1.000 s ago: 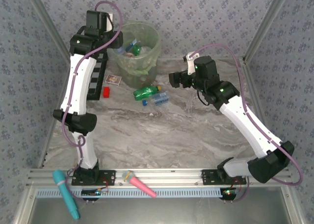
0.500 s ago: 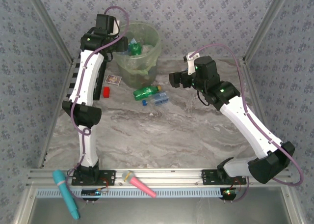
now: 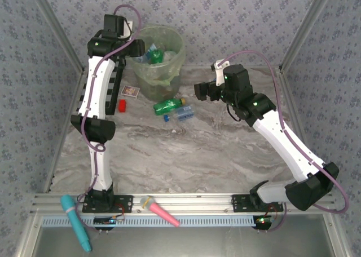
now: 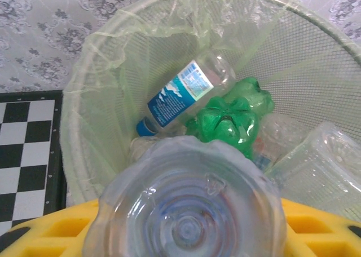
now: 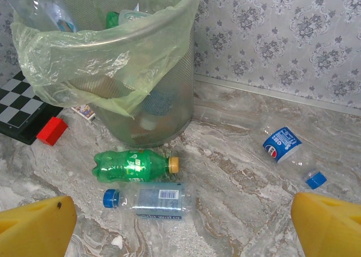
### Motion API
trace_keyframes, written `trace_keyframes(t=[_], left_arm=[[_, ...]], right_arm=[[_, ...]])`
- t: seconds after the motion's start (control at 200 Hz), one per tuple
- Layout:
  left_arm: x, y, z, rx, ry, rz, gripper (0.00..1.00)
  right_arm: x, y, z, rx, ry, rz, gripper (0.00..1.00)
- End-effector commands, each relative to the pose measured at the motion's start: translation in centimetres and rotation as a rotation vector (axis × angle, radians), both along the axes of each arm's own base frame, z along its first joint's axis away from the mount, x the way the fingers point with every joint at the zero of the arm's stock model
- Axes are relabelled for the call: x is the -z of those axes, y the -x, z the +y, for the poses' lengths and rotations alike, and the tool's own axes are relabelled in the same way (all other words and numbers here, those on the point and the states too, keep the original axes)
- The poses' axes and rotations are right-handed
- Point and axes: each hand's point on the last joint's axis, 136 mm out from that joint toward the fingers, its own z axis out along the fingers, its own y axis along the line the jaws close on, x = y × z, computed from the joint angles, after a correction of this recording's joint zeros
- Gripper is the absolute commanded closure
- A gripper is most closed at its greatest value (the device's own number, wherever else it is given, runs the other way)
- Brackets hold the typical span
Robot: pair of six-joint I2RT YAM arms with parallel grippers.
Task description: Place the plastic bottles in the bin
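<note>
The left arm (image 3: 97,82) has come down over the bin, its elbow drawn farther from the near edge. The left gripper (image 4: 186,234), clamped on a clear bottle (image 4: 189,195), swung over the bin (image 3: 169,71) from its left rim, then eased back slightly.

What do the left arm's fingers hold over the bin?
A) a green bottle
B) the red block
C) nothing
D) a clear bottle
D: the left wrist view shows a clear bottle clamped between the left fingers, above the bin.
</note>
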Motion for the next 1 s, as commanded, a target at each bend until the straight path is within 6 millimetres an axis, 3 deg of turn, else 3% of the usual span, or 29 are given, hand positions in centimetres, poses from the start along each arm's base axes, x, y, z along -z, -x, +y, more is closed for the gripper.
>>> trace_keyframes(t=[0.0,0.15,0.385,0.485,0.585,0.87,1.0], left_arm=[[-1.2,2.3,-2.5,0.103,0.067,0.023,0.46],[-2.1,3.5,-3.1,0.128,0.085,0.020,0.46],[4.4,2.6,-2.1,0.079,-0.005,0.174,0.44],[5.2,2.3,-1.4,0.053,-0.042,0.190,0.47],[4.1,2.2,-1.2,0.043,-0.044,0.157,0.45],[-2.9,2.4,0.3,-0.041,-0.031,-0.040,0.43],[-5.1,1.6,1.0,-0.087,-0.030,-0.136,0.42]], right_arm=[[-0.6,0.0,-0.4,0.022,-0.006,-0.017,0.00],[-0.7,-0.1,-0.4,0.019,-0.010,-0.020,0.00],[-0.5,-0.1,0.0,0.009,-0.014,-0.011,0.00],[-0.5,0.0,-0.2,0.013,-0.011,-0.010,0.00],[-0.5,0.1,-0.3,0.017,-0.013,-0.012,0.00],[-0.6,0.0,-0.2,0.015,-0.017,-0.014,0.00],[-0.5,0.0,0.0,0.009,-0.018,-0.011,0.00]])
